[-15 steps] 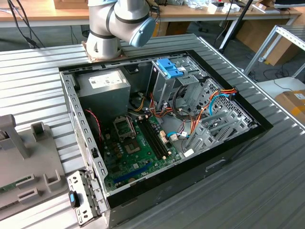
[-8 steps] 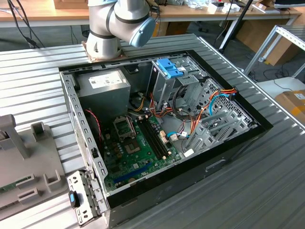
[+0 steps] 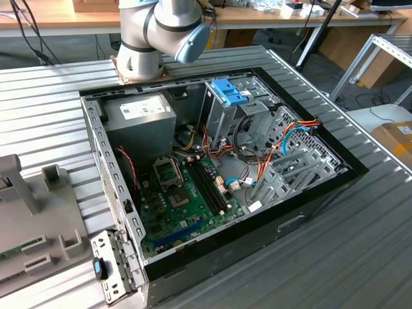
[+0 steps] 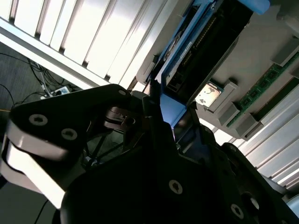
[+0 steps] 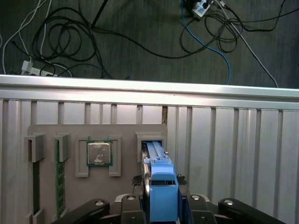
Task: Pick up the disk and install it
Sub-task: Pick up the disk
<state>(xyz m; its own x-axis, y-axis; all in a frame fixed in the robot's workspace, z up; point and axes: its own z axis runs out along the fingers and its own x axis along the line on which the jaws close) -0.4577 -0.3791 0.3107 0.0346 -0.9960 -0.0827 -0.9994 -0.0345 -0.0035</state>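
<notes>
disk [image 5: 163, 196] in grey holder [image 5: 70, 135] slot | w/in pincer [image 5: 162, 185] span | pincer closed on disk

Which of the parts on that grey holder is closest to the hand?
The disk in its bright blue frame, right at the hand; the square chip and green memory stick sit farther off.

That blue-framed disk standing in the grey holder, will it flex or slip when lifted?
Likely stiff: the disk looks a solid slab in a moulded frame. Its smooth blue plastic may slip. On edge in the holder, it might tip.
</notes>
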